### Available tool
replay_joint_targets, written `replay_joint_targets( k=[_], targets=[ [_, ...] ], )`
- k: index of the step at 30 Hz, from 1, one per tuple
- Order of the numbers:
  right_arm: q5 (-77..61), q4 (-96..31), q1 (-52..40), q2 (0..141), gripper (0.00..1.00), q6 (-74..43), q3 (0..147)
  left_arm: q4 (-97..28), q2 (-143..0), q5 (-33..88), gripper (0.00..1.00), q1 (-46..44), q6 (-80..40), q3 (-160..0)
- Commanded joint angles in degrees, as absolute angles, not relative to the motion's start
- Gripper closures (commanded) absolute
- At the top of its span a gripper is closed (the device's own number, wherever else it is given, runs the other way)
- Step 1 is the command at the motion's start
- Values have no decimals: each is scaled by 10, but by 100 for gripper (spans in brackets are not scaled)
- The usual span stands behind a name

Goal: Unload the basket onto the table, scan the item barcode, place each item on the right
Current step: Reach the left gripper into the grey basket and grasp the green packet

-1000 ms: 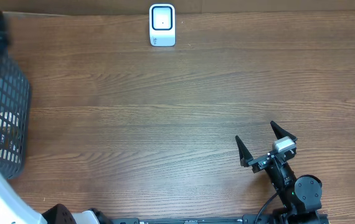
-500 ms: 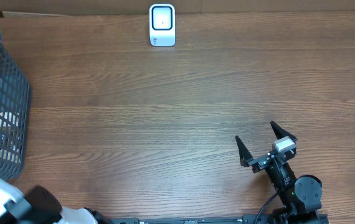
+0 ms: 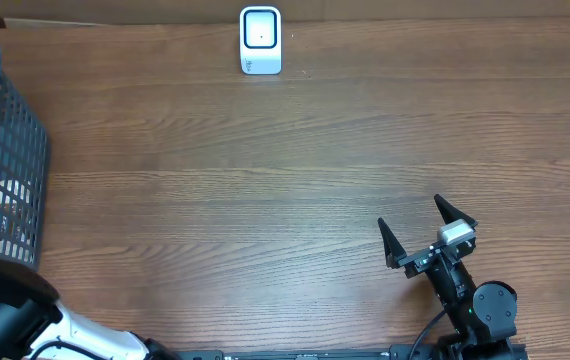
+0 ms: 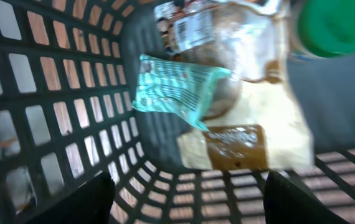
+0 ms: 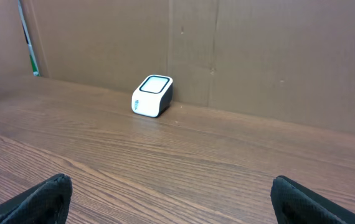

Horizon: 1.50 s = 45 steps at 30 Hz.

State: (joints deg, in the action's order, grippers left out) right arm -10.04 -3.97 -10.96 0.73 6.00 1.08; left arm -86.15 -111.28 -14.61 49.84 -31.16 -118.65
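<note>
Reaching into the basket [image 4: 53,124] for an item to scan

The left gripper [image 4: 193,202], fingers spread with nothing between them, frames the teal packet [image 4: 174,90] up-frame, its long axis running roughly across. The right gripper [image 3: 410,213] rests wide open at lower right, well apart from it, and the scanner [image 3: 261,40] stands top centre.

Bright even light, soft faint shadows, overhead sharp, left wrist view blurred, teal packet [image 4: 174,87] smeared

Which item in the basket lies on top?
The teal packet: it overlaps the clear bag beneath it, while the green lid sits off to one side.
</note>
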Motion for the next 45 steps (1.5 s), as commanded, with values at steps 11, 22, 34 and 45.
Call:
replay_joint_targets(
  k=[11, 22, 34, 45],
  targets=[
    [-97, -37, -109, 2, 0, 58, 4, -832, -1207, -152, 41, 524, -236, -1169],
    [-97, -37, -109, 2, 0, 58, 4, -810, -1282, -156, 49, 524, -249, -1167],
    [-97, -37, -109, 2, 0, 58, 4, -787, -1337, -150, 55, 516, -249, -1167],
    [-97, -37, -109, 2, 0, 58, 4, -802, -1342, -147, 96, 516, -249, -1175]
  ],
)
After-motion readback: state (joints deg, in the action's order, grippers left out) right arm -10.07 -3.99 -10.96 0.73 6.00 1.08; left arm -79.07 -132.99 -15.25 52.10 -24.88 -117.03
